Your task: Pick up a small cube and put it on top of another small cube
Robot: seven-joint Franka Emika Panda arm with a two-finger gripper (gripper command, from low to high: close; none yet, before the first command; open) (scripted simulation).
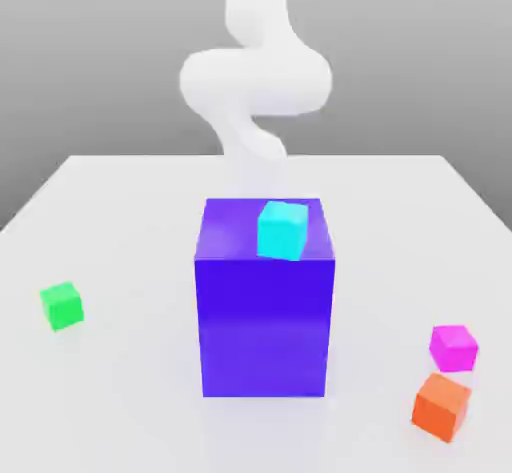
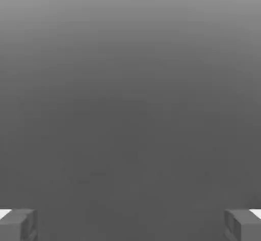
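Taking the big blue-purple block point(image 1: 265, 306) in the middle of the counter point(image 1: 120, 221) as the landmark, the things look scattered as a starting layout rather than arranged for any step: nothing has been stacked yet. The magenta cube point(image 1: 454, 347), the one to be picked up, sits on the counter well off to the exterior view's right of the block, near its front corner, with an orange cube point(image 1: 441, 407) just beside it and a little nearer the camera. The green cube point(image 1: 62, 305), which should receive it, rests on the counter well apart on the block's other side, to the exterior view's left. A cyan cube point(image 1: 282, 229) stands on the block's top face, toward its front edge. The white arm point(image 1: 255, 76) rises behind the block, apparently at rest. In the hand view the gripper point(image 2: 130, 223) has its jaws spread wide apart, with only bare grey between them, holding and touching nothing.
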